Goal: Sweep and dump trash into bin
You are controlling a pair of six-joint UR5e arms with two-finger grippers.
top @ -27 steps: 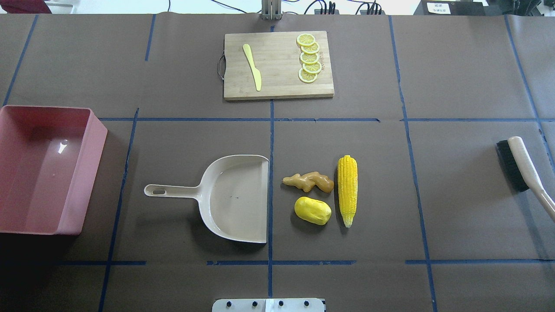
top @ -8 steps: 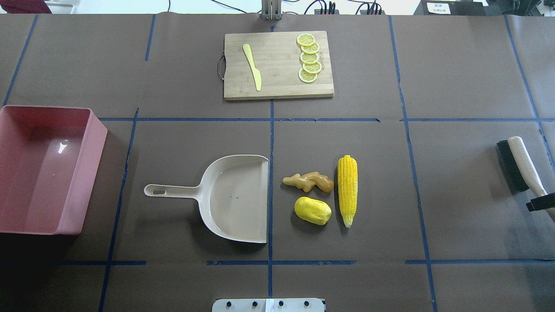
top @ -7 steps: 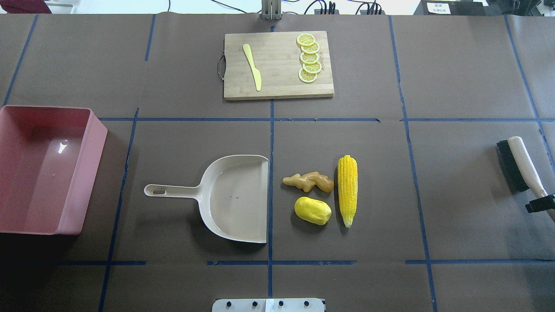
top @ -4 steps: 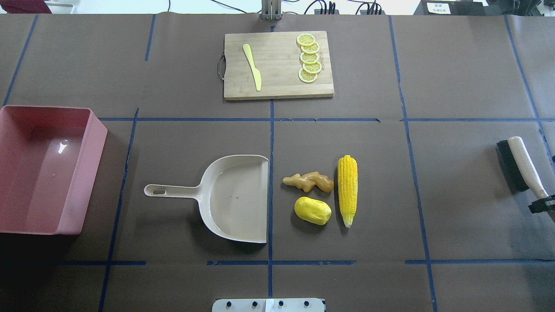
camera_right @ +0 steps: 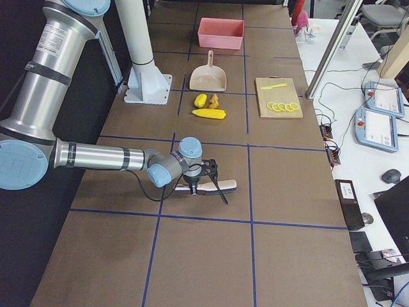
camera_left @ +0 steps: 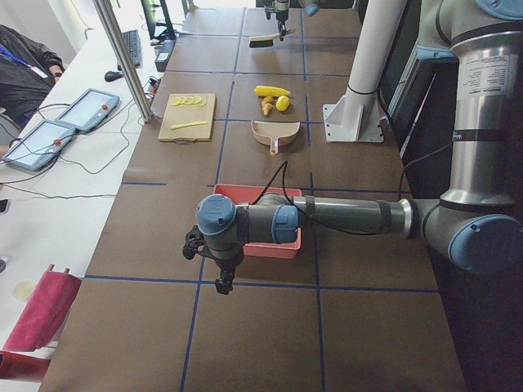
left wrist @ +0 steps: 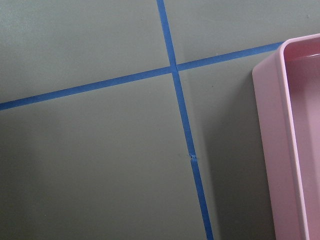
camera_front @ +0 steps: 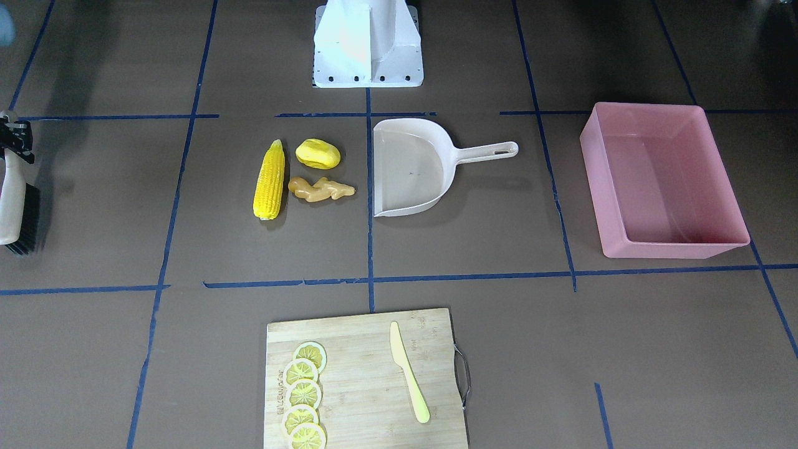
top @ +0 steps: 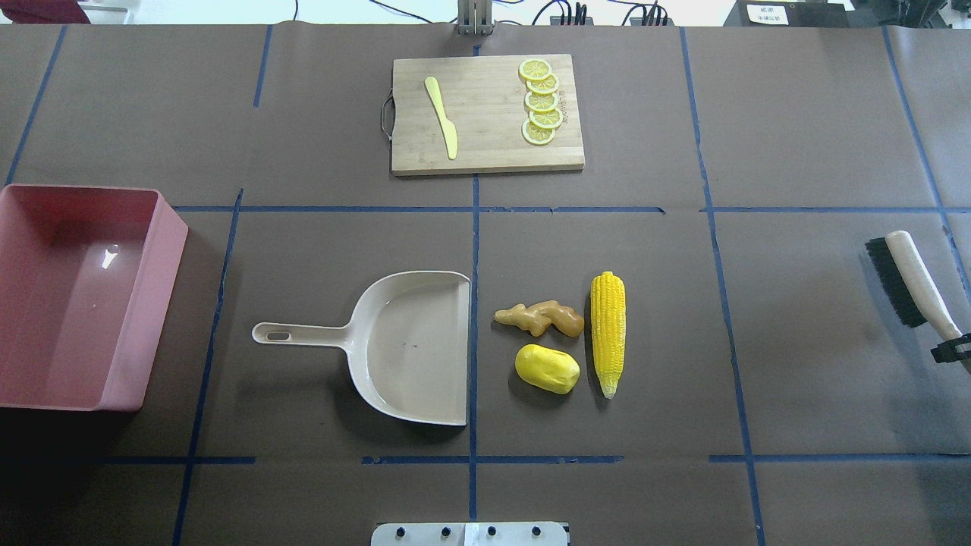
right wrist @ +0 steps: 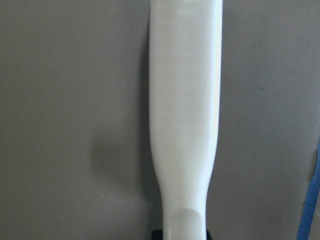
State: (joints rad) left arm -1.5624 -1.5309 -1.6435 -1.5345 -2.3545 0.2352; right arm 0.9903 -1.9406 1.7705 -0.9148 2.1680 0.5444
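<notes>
Farthest out on the handle side of the dustpan (top: 410, 349), past the bin (top: 144, 318), the left gripper (camera_left: 221, 284) hangs pointing down over the table (top: 796, 341). I only catch it from the table's end, so I cannot tell whether its fingers are apart or together. The pink bin sits well apart from the dustpan, off the tip of its handle, standing upright with its opening upward. The dustpan lies flat with its handle pointing at the bin and its open mouth facing the other way. Just off that mouth lies the trash, all of it on the table. The ginger root (top: 540, 317) and the yellow lump (top: 547, 368) are nearest the lip. The corn cob (top: 608, 334) lies just beyond them, parallel to the lip. Across the table from the dustpan, away from the robot's base, a cutting board (top: 485, 114) carries a pale knife (top: 442, 117) and a row of lemon slices (top: 541, 101). Far off on the mouth side of the dustpan, well beyond the corn, is the brush (top: 906, 277), bristles turned down toward the table. The right gripper (top: 954, 350) is clamped on its handle.
</notes>
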